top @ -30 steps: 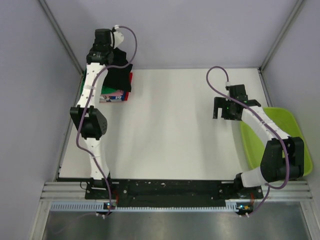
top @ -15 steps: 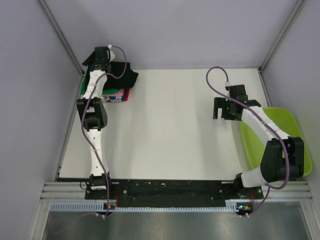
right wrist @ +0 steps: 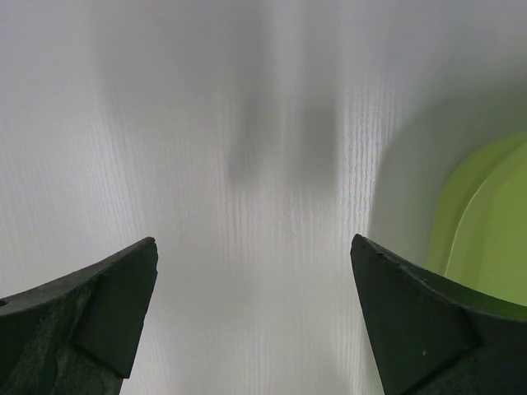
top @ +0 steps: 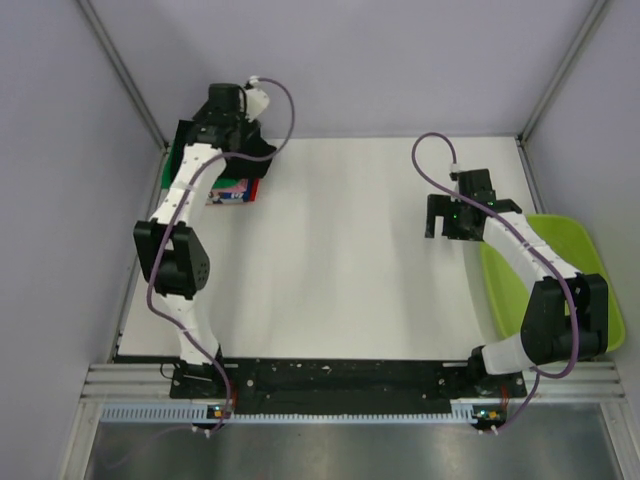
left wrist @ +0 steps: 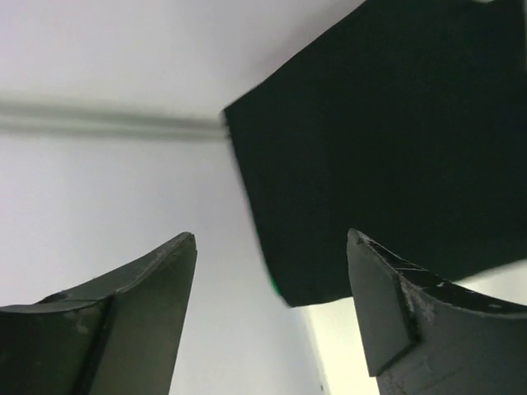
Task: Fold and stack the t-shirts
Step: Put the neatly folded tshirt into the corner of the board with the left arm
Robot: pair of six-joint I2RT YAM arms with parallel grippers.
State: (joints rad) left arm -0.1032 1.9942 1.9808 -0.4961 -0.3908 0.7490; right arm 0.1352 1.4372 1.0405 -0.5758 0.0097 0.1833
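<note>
A stack of folded t-shirts (top: 236,191) sits in the far left corner of the table, its red and blue-white patterned edges showing at the front. The black t-shirt (top: 260,150) lies on top of it. In the left wrist view the black t-shirt (left wrist: 395,148) fills the upper right, with a green sliver (left wrist: 272,285) under its edge. My left gripper (top: 228,112) hangs over the stack's far side. In its own wrist view the left gripper (left wrist: 272,247) is open, holding nothing. My right gripper (top: 446,226) hovers open over bare table at the right, and in its wrist view the right gripper (right wrist: 255,255) is empty.
A lime-green plastic tub (top: 590,250) stands at the table's right edge beside the right arm; its rim is the tub (right wrist: 486,222) in the right wrist view. Grey walls close in the table's left, far and right sides.
My left gripper went from shut to open and let go of the black t-shirt, which now rests on the stack. The left arm shifted slightly right. The right arm stayed still.
</note>
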